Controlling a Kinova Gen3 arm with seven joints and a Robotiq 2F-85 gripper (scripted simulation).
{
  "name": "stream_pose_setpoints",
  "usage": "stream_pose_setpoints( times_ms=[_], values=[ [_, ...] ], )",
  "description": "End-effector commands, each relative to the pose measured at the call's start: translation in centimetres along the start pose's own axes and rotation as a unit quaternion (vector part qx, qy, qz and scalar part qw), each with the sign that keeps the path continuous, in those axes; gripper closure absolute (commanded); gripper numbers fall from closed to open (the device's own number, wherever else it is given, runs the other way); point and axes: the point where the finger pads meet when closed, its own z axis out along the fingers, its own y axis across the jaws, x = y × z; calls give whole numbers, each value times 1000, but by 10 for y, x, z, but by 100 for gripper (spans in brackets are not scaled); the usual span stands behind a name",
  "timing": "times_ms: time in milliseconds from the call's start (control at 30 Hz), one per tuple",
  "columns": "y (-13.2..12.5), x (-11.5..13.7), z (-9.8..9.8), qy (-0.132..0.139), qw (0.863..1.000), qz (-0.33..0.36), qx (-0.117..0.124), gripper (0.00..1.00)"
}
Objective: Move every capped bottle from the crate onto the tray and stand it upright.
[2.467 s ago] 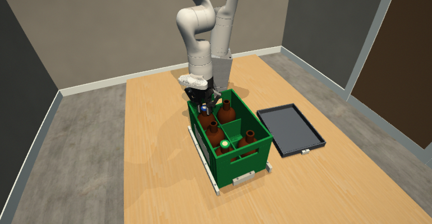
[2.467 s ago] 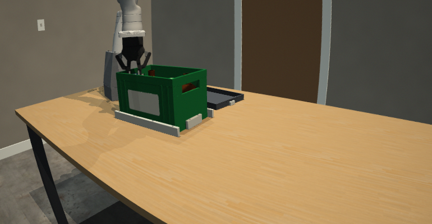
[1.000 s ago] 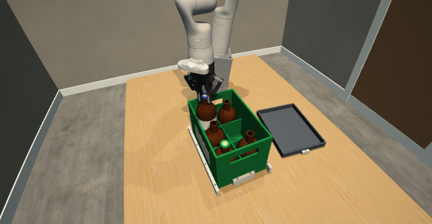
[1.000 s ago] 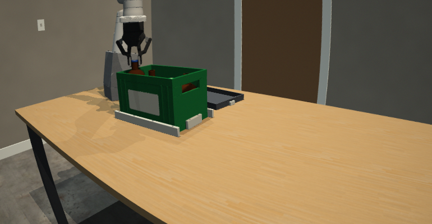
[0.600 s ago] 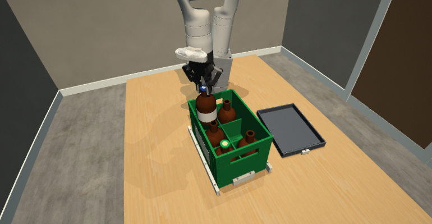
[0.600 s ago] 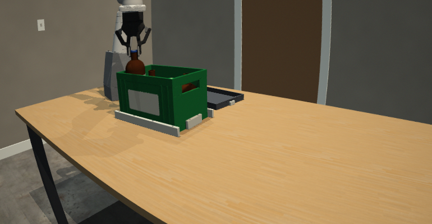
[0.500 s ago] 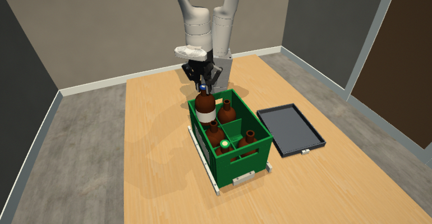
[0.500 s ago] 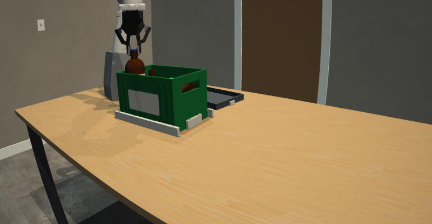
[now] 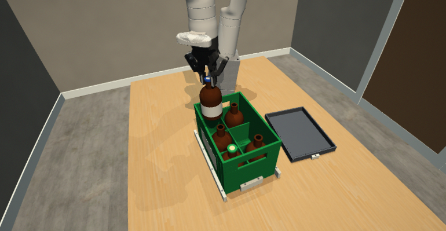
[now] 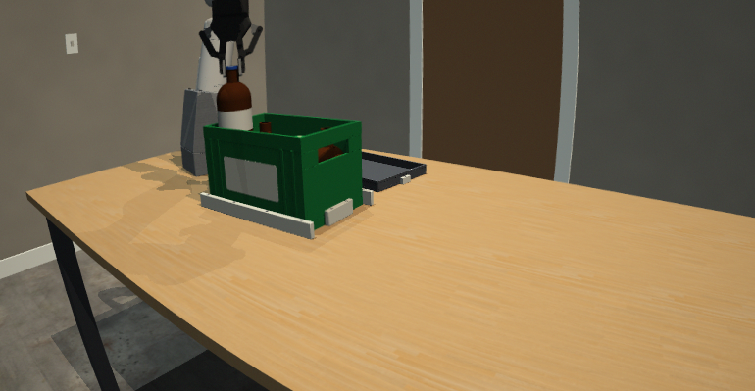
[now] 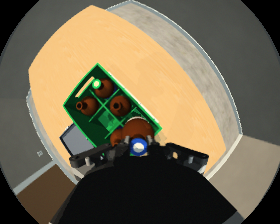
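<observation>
My gripper (image 9: 207, 79) (image 10: 231, 68) (image 11: 138, 141) is shut on the neck of a brown bottle with a blue cap (image 9: 211, 102) (image 10: 233, 104). The bottle hangs upright, mostly lifted out of the back left cell of the green crate (image 9: 246, 169) (image 10: 285, 166) (image 11: 78, 96). A bottle with a green cap (image 9: 231, 149) (image 11: 95, 84) stands in the front left cell. Three open brown bottles stand in other cells: the first (image 9: 233, 116), the second (image 9: 220, 137) and the third (image 9: 256, 146). The dark tray (image 9: 296, 132) (image 10: 388, 169) (image 11: 74, 139) lies right of the crate.
White stop blocks (image 9: 251, 183) (image 10: 256, 214) lie against the crate's base. The arm's grey base (image 9: 230, 73) (image 10: 193, 131) stands just behind the crate. The table edge runs along the left side.
</observation>
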Motion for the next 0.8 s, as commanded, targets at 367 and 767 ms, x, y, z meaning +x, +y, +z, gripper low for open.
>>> stream_pose_setpoints(
  times_ms=[367,767],
  values=[
    [4,3,-36,6,1000,4,-1,100],
    [3,3,-43,4,1000,3,-1,100]
  ],
)
